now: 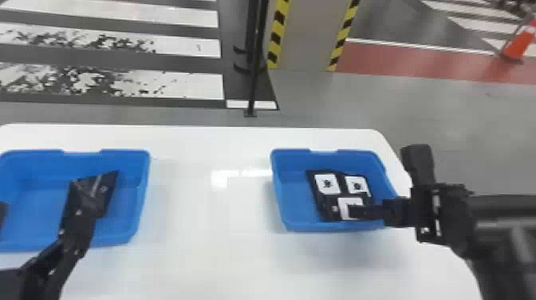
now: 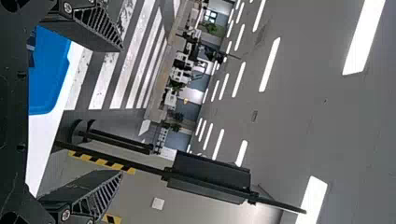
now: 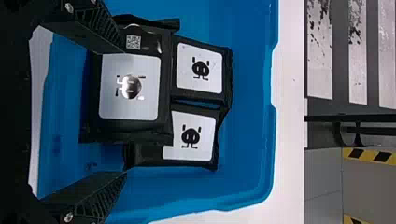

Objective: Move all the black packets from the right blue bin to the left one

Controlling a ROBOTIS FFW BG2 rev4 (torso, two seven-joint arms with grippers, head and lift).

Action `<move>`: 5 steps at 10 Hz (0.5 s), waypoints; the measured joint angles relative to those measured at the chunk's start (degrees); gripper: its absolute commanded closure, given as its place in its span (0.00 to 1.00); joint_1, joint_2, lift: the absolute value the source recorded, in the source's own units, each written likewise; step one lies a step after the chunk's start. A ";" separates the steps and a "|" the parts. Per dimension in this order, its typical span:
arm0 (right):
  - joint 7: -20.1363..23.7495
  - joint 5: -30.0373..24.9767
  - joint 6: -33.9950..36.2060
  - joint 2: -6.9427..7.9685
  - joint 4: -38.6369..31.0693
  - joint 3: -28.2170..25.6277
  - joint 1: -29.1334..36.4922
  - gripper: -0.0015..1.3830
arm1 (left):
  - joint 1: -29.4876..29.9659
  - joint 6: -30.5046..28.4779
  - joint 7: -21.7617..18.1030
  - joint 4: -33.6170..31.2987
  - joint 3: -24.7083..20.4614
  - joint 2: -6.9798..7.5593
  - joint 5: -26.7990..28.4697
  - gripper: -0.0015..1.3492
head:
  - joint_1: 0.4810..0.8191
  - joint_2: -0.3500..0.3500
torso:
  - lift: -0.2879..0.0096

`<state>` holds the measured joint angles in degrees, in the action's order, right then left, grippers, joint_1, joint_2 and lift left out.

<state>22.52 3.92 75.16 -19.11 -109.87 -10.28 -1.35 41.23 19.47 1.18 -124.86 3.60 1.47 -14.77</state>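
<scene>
Right claw [image 1: 351,211]: head view has it reaching over the near side of the right blue bin [image 1: 281,191], above the near packet [image 1: 343,209]. Right wrist view gives finger state: apart, one finger [image 3: 100,32] across the near packet's code-marked end, the other [image 3: 88,193] over bin floor. Can't tell if it touches. Same view gives the layering: near packet partly on top of a far packet [image 3: 191,137], second far packet [image 3: 201,70] beside it. White labels up on all three.

Left claw [image 1: 81,195]: head view has it over the left blue bin [image 1: 140,171], one black finger showing there. The other sits at frame edge. Left wrist view: fingers apart, nothing between, ceiling lights [image 2: 270,65] beyond.

Both bins on white tabletop [image 1: 207,255]. Head view adds orange cone [image 1: 518,44] on the floor behind.
</scene>
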 measured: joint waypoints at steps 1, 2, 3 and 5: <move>-0.02 0.96 -1.69 -0.04 2.19 1.22 -0.89 0.07 | -0.10 -0.04 -0.08 0.16 0.04 0.01 0.10 0.08 | 0.63 0.25 | 0.50; -0.28 1.51 -2.43 -0.04 3.51 2.26 -1.66 0.07 | -0.22 -0.10 -0.14 0.29 0.06 0.02 0.39 0.08 | 0.63 0.26 | 0.50; -0.79 1.82 -2.60 0.00 4.44 3.13 -2.35 0.07 | -0.34 -0.18 -0.21 0.40 0.06 0.08 0.66 0.08 | 0.63 0.27 | 0.50; -2.10 2.01 -2.22 0.45 5.05 3.84 -2.82 0.07 | -0.45 -0.25 -0.29 0.48 0.07 0.15 0.83 0.08 | 0.63 0.28 | 0.50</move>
<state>20.41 5.93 72.94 -18.67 -104.83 -6.44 -4.17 40.78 19.22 0.90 -124.38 3.67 1.62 -13.94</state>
